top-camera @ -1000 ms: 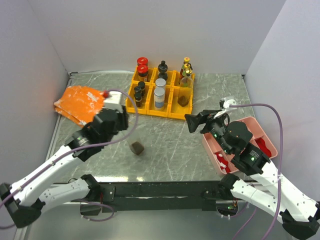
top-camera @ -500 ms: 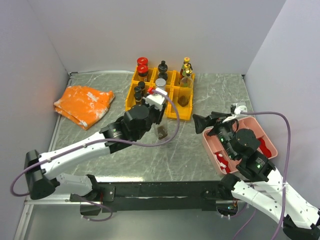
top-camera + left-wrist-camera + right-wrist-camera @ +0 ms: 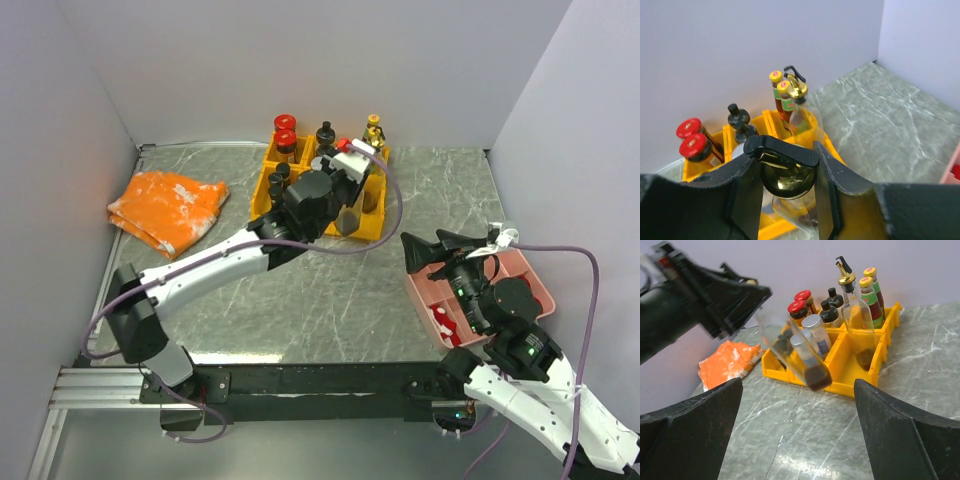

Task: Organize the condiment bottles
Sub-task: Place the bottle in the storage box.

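Crumpled orange cloth [image 3: 165, 210] sits far left. At centre I see the left gripper [image 3: 788, 170] clamped on a clear glass bottle [image 3: 816, 376] at the yellow plastic tray [image 3: 365, 232]. Its gold cap shows only in the left wrist view, its tilt and dark contents in the right wrist view. Right gripper [image 3: 440, 245] is wide open by the pink tray [image 3: 515, 265].

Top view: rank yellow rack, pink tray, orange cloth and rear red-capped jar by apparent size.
1. Yellow rack, largest.
2-3. Pink tray and orange cloth: close; the right arm hides much of the tray, so unranked.
4. Rear red-capped jar, smallest.
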